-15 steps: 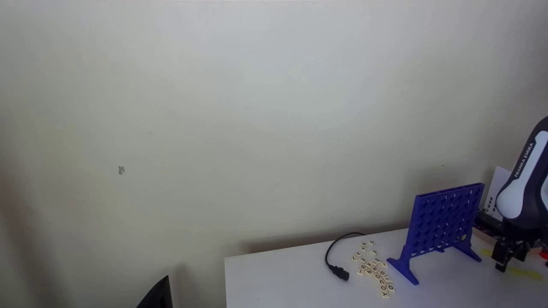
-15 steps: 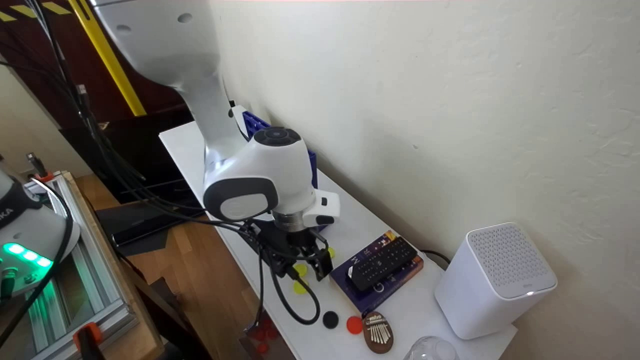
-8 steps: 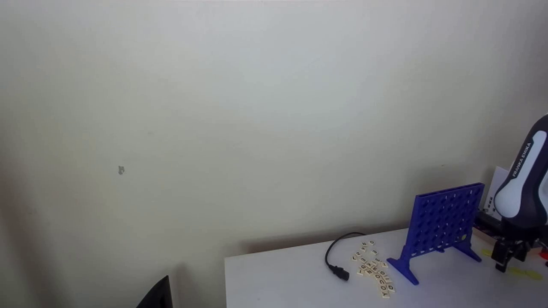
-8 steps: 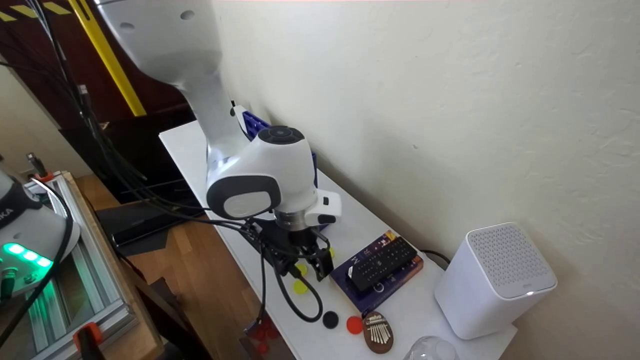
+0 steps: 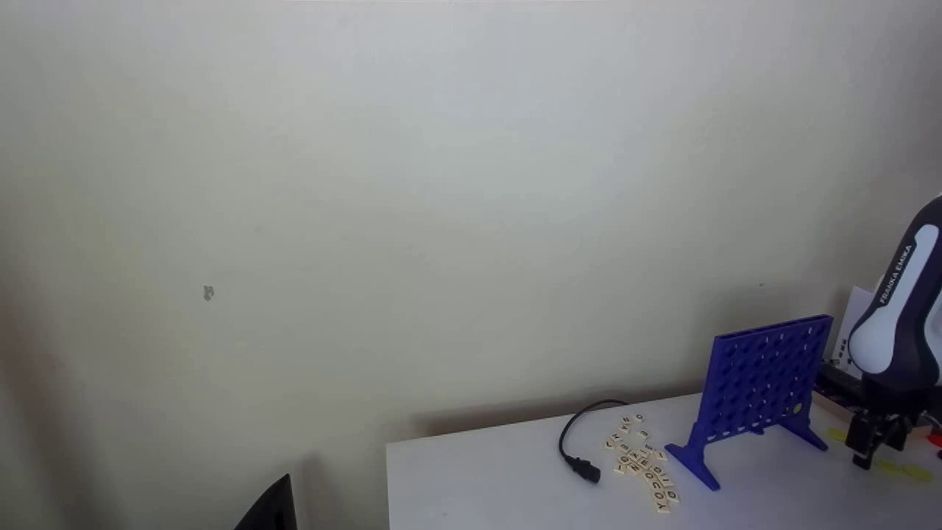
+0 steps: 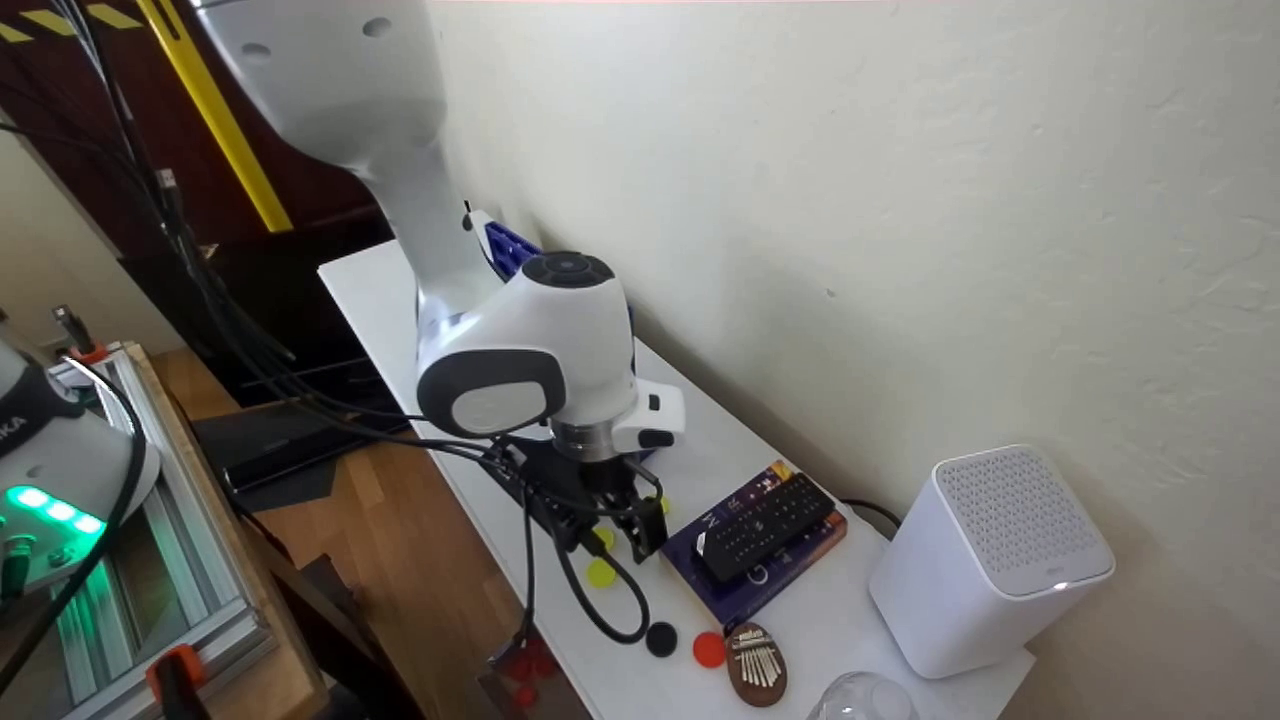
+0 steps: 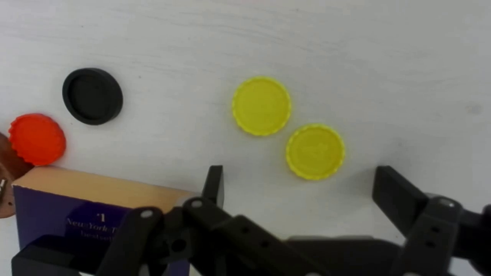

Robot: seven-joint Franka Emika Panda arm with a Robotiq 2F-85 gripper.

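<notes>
The jaws have free room over the yellow discs, with the book crowding one side.

Soft, dim light; pincer seemingly blurred.

– What sort of place is this?
– Looks like you're in a robotics lab: you've got a green-lit robot base, an aluminium frame and orange clamps.

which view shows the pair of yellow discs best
The wrist view: both yellow discs appear whole, large and from above. In both exterior views they are small: either one disc is partly covered or both discs look flattened.
</notes>
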